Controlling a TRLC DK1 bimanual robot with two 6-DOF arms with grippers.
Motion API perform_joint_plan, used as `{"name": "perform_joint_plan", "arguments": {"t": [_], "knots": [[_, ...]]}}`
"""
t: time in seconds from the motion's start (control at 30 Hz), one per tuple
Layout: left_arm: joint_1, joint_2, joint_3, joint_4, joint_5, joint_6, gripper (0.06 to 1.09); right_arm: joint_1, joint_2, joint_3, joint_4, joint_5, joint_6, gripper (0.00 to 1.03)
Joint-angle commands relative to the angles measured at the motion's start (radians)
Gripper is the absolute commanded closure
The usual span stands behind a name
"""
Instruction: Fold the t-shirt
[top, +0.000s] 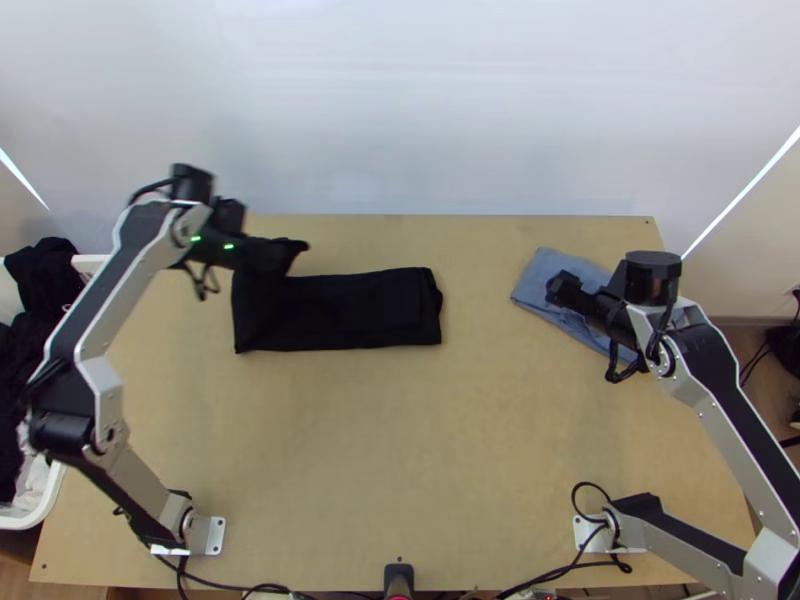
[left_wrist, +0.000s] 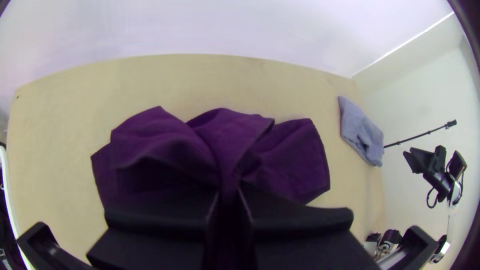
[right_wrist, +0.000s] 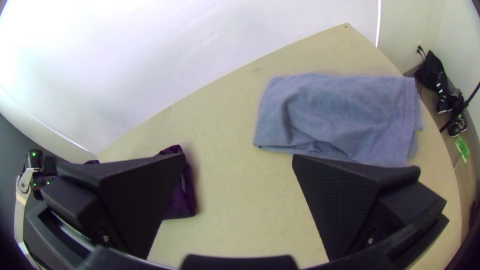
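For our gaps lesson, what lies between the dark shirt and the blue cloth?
Bare wooden table separates the dark shirt from the blue cloth, as the top view shows.

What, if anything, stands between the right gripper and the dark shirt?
Nothing visible blocks the way: from the right gripper, only part of the blue cloth lies below, then tabletop up to the dark shirt.

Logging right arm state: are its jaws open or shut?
Open: the right gripper has its jaws wide apart, tabletop showing between them.
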Motion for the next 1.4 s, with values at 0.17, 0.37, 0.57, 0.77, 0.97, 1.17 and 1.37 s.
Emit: {"name": "perform_joint_plan", "arguments": {"t": [0.17,0.37,0.57,0.77,0.97,1.17,1.37], "knots": [[-0.187,0.200,0.221,-0.002,-0.019,-0.121,1.05,-0.025,-0.020,-0.014,0.002,0.002,0.020,0.04],[-0.265,0.266,0.305,-0.002,-0.020,-0.157,1.05,-0.019,-0.017,-0.020,0.009,0.002,0.029,0.04],[-0.325,0.335,0.384,-0.002,-0.022,-0.183,1.05,-0.019,-0.017,-0.031,0.020,0.002,0.036,0.04],[-0.382,0.398,0.460,-0.013,-0.023,-0.198,1.05,-0.018,-0.019,-0.049,0.023,0.002,0.044,0.04],[-0.445,0.438,0.479,-0.010,-0.048,-0.213,1.05,-0.016,-0.011,-0.059,0.036,0.002,0.049,0.04],[-0.480,0.417,0.517,0.090,0.004,-0.250,0.10,0.007,0.018,-0.086,0.071,0.000,0.075,0.04],[-0.452,0.311,0.515,0.280,0.061,-0.368,0.10,0.108,0.200,-0.157,0.213,-0.004,0.110,0.04]]}}
